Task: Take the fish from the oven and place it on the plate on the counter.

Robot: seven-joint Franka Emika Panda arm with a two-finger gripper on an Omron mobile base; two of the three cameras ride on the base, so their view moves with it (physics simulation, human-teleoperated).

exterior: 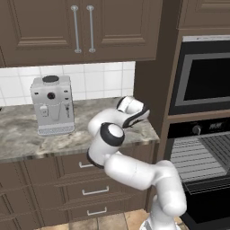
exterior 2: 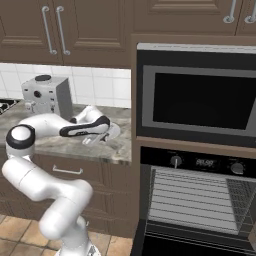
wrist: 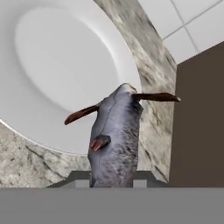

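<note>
A white robot arm with dark joints reaches over the grey-beige marbled stone counter of a rendered kitchen, its two-finger gripper pinching a slender dark grey fish with reddish-brown fins between the fingertips at the bottom of the hand view. There the fish hangs over the near rim of a round plain white plate, its head end overlapping the rim while the rest of its body lies over bare counter stone; whether it touches the plate cannot be told. In the right base view the gripper is low over the counter near its right end, with the plate partly hidden behind the hand. A boxy silver-grey coffee machine stands against the white tiled wall, well to the left of the hand. To the right of the counter, the black built-in oven with its round knob and small display stands open, silver wire racks showing, below a silver-framed appliance with a dark window. Dark brown drawers with silver handles run beneath the worktop.
</note>
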